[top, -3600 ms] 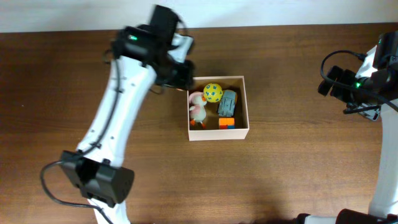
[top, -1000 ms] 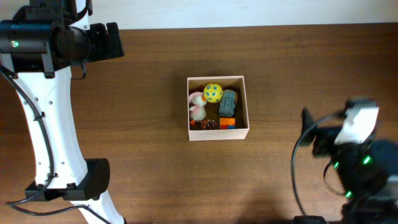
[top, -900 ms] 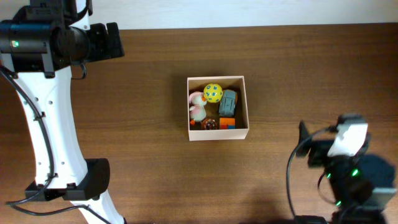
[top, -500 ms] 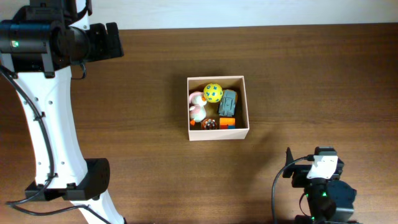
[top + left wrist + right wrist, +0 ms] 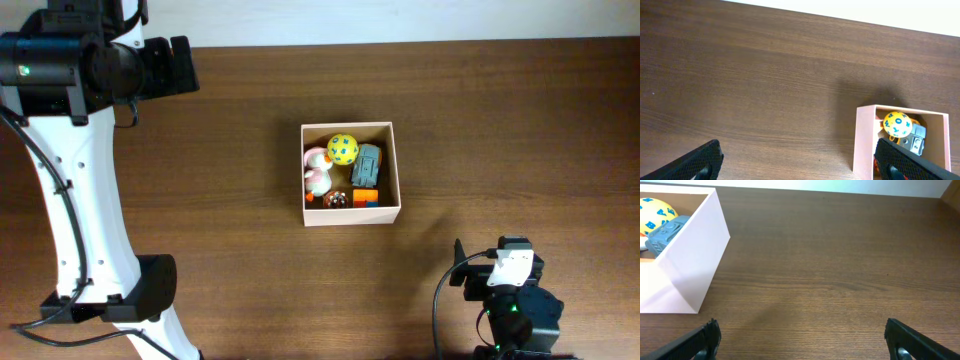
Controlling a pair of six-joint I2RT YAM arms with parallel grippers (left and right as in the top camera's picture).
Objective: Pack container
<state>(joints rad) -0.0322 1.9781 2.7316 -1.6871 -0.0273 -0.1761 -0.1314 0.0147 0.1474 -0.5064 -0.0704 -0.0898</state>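
Left end effector (image 5: 797, 167), fingers spread wide and holding nothing, hangs over the bare desk (image 5: 500, 120) near the far left corner. The right end effector (image 5: 802, 342), likewise wide apart and empty, sits low by the near right edge.

Between them, mid-desk and well apart from both, stands the container (image 5: 352, 214), upright and open-topped. It holds a yellow ball (image 5: 342, 149), a grey-blue toy car (image 5: 367, 164), a white-and-pink duck (image 5: 317, 172), an orange block (image 5: 365, 197) and a small brown piece (image 5: 336, 199) too small to identify.

The thin card walls look light and easily bowed, so a pinch mid-wall would likely buckle it. A hold near a corner should be stiffer. The loose toys would probably shift if it tips, and it may skate on the smooth wood when nudged.
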